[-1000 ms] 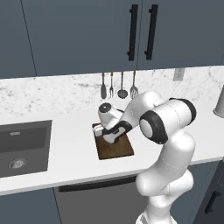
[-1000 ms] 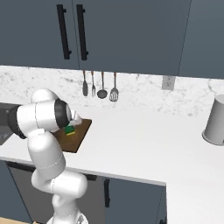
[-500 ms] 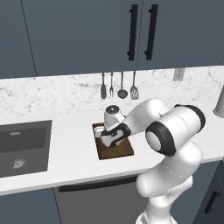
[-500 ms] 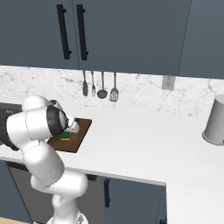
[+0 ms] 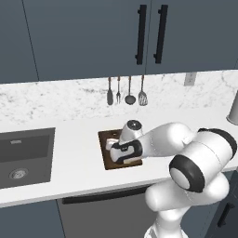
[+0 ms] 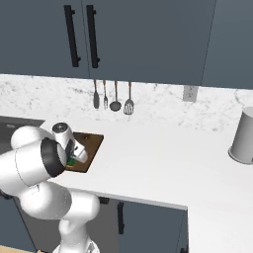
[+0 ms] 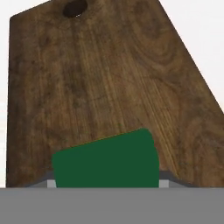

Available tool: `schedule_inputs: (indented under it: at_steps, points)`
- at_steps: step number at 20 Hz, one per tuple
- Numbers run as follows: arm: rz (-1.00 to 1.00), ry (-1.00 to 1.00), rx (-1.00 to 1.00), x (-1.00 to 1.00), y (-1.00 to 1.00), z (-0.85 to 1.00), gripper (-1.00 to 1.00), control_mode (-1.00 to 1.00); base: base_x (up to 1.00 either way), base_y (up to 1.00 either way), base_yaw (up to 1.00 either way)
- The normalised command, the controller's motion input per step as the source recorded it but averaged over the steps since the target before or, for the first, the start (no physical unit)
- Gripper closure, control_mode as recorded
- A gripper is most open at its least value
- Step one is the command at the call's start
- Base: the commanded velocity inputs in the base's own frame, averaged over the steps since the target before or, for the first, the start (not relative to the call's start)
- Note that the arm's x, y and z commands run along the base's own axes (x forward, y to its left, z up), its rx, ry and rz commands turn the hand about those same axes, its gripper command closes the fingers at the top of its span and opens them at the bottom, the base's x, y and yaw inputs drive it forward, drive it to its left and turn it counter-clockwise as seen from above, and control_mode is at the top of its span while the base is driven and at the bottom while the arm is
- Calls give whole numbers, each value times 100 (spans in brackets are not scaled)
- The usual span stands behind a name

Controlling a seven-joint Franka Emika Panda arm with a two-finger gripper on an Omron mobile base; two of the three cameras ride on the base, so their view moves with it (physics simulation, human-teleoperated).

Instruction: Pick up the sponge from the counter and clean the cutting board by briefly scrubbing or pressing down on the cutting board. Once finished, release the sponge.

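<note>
The dark brown cutting board [image 7: 109, 83] lies on the white counter [image 5: 74, 172], its small hole [image 7: 74, 8] at the far short edge. My gripper [image 7: 107, 181] is shut on the sponge [image 7: 105, 162], whose green top shows pressed low over the near part of the board. In the right base view a bit of the green sponge [image 6: 70, 161] peeks out below my hand, at the near end of the cutting board [image 6: 91, 142]. From the left base view the hand covers most of the cutting board [image 5: 106, 160], and my gripper [image 5: 115, 151] points down onto it.
A dark grey sink [image 5: 23, 153] is set into the counter left of the board. Several utensils [image 5: 125, 93] hang on the marble backsplash behind it. A grey canister [image 6: 243, 136] stands far right. Dark cabinets hang above.
My hand has slid with the sponge across the board toward the counter's front edge, and the elbow has swung out to the right. The board has stayed put.
</note>
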Motion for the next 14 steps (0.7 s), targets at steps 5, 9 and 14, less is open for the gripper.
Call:
schedule_inputs:
  at_steps: [5, 9, 14]
  points:
    - [-7, 1, 1, 47, -7, 0, 100, -100, 0, 0, 0]
    - [-4, 0, 0, 62, -16, 0, 100, -100, 0, 0, 0]
    - [-3, 0, 0, 66, -17, 0, 100, -100, 0, 0, 0]
